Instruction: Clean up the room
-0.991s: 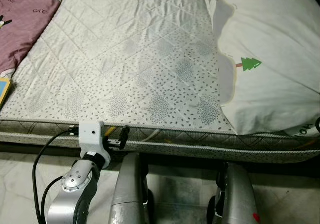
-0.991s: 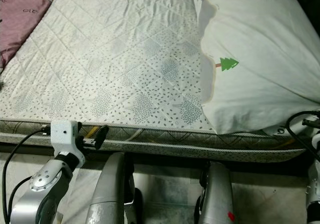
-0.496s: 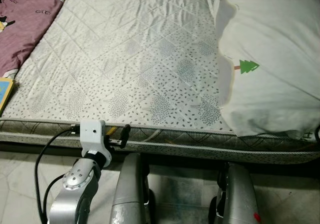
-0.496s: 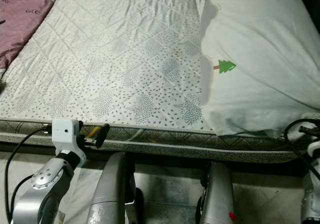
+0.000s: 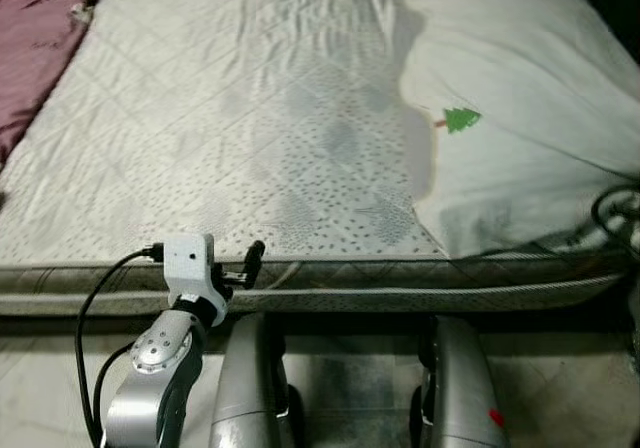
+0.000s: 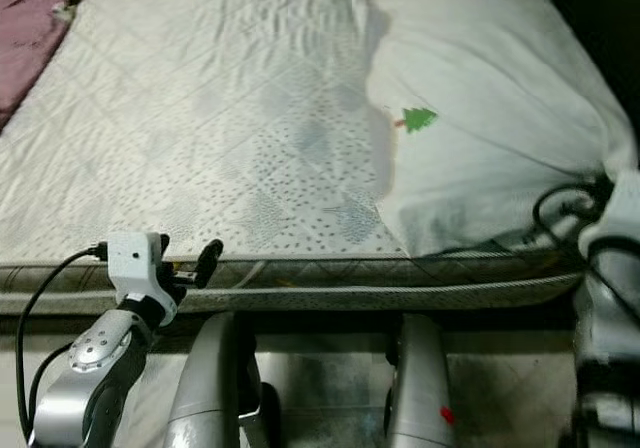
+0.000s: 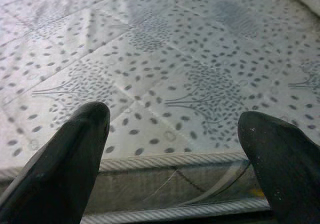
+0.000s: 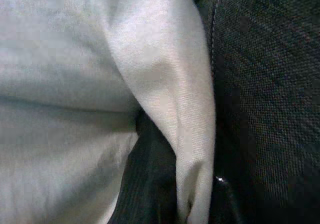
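pillow [image 5: 520, 118], white with a small green tree print [image 5: 459, 120] and dark lettering too cut off to read, lies on the right side of the mattress [image 5: 220, 128], reaching its near edge. left gripper [image 7: 175, 154] hangs at that edge, fingers [image 7: 65, 164] spread wide, holding nothing. right gripper [image 8: 165, 184] presses close against white pillow fabric; whether it grips cannot be told. a purple blanket [image 5: 40, 38] lies at far left.

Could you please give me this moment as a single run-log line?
scene: bed with patterned mattress | left pincer: open, at mattress edge | right pincer: shut on white pillow corner | phase: tidying bedding
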`<state>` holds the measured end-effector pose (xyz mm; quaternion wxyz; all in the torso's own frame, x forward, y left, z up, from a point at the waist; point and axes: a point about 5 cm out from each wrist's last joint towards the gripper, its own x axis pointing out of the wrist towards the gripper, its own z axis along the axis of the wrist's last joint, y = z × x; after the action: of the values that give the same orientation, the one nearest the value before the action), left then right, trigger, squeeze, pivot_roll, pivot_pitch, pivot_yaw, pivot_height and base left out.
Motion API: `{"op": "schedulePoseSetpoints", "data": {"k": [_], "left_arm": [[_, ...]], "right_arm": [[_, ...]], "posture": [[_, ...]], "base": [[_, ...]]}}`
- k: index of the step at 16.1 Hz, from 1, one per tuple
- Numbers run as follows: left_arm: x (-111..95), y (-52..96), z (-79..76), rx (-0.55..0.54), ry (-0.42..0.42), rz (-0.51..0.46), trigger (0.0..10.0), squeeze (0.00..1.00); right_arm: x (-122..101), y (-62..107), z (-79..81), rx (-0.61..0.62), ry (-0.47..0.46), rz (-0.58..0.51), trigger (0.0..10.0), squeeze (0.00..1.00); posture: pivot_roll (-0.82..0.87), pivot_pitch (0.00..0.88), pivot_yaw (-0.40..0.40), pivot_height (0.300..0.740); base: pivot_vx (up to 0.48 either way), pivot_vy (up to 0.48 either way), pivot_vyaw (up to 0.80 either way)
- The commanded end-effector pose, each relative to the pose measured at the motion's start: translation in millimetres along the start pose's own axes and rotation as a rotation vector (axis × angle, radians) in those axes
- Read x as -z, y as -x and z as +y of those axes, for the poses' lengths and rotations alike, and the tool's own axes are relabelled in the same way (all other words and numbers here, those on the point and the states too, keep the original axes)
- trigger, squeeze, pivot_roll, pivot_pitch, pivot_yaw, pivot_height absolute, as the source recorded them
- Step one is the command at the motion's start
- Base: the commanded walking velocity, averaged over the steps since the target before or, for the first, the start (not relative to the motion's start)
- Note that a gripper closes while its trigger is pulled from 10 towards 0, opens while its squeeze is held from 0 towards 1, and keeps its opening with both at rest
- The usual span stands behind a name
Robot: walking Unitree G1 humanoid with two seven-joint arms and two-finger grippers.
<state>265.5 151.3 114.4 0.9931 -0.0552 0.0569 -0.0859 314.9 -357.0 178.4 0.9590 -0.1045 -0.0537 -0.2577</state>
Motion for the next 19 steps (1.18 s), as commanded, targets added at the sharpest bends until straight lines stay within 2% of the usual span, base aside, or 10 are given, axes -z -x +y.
{"op": "schedulePoseSetpoints", "data": {"k": [1, 3, 6, 7, 11, 16, 18, 19], "left_arm": [[7, 2.8, 7.0, -0.038, -0.005, 0.021, 10.0, 0.0], [7, 4.3, 10.0, -0.057, -0.004, 0.013, 10.0, 0.0], [7, 2.7, 10.9, -0.07, -0.001, 0.004, 10.0, 0.0], [7, 0.4, 9.4, -0.072, 0.003, -0.003, 10.0, 0.0], [9, -3.3, 8.9, -0.078, 0.008, -0.013, 10.0, 0.0], [11, -8.8, 8.0, -0.082, 0.015, -0.026, 10.0, 0.0], [12, -9.5, 8.2, -0.087, 0.02, -0.027, 10.0, 0.0], [12, -9.5, 8.2, -0.087, 0.02, -0.027, 10.0, 0.0]], "right_arm": [[-1, -8.9, -14.1, 0.046, 0.011, 0.046, 10.0, 0.0], [-19, -21.5, -18.4, 0.048, 0.029, 0.023, 10.0, 0.0], [-30, -29.2, -19.2, 0.048, 0.043, 0.005, 10.0, 0.0], [-33, -31.6, -15.2, 0.021, 0.001, -0.006, 10.0, 1.0], [-31, -29.9, 0.9, -0.002, -0.046, -0.033, 10.0, 1.0], [-47, -24.5, 19.6, -0.058, -0.119, -0.16, 10.0, 1.0], [-51, -20.0, 33.3, -0.113, -0.126, -0.186, 10.0, 1.0], [-51, -20.0, 33.3, -0.113, -0.126, -0.186, 10.0, 1.0]], "posture": [[0.06, 0.203, 0.116, 0.528], [0.07, 0.194, 0.104, 0.528], [0.07, 0.18, 0.093, 0.528], [0.06, 0.167, 0.087, 0.528], [0.06, 0.121, 0.077, 0.528], [0.04, 0.091, 0.07, 0.528], [0.03, 0.08, 0.063, 0.528], [0.03, 0.08, 0.063, 0.528]], "base": [[0.0, 0.0, 0.0], [0.0, 0.0, 0.0], [0.0, 0.0, 0.0], [0.0, 0.0, 0.0], [0.0, 0.0, 0.0], [0.0, 0.0, 0.0], [0.0, 0.0, 0.0], [0.0, 0.0, 0.0]]}}
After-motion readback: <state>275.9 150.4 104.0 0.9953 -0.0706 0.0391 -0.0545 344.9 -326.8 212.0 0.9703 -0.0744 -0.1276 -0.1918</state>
